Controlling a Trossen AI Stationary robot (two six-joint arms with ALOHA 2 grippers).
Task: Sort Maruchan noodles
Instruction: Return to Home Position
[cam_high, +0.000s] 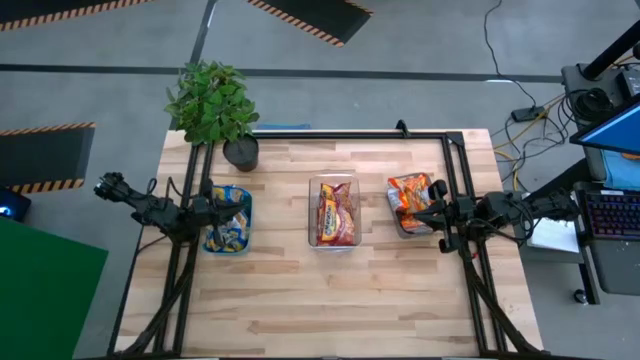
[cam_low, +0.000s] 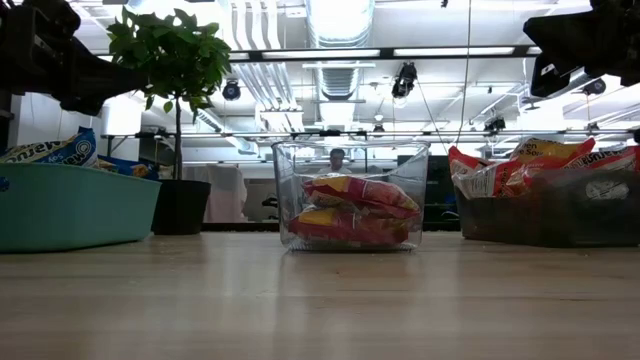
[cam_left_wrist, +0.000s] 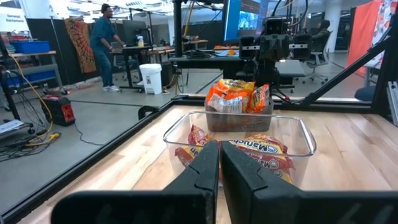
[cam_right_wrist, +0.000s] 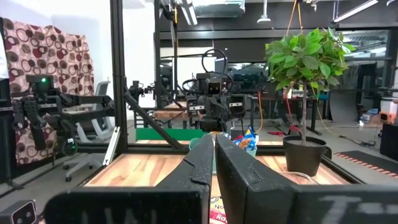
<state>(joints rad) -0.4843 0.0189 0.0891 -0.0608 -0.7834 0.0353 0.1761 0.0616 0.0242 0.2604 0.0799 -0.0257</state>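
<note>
My left gripper (cam_left_wrist: 219, 144) is pinched almost closed on nothing, above the teal bin (cam_low: 70, 205). My right gripper (cam_right_wrist: 213, 138) is the same, at the dark bin (cam_low: 560, 215). The noodle packs (cam_high: 337, 213) all sit in 3 bins — blue in teal, red in the clear bin (cam_low: 290, 190), orange in dark. None lies loose on the table (cam_high: 330, 300) — sorting looks done, and my arms are already parked.

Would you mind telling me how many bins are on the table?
3: a teal bin on the left, a clear bin in the middle and a dark bin on the right, each holding noodle packs. None seems hidden.
</note>
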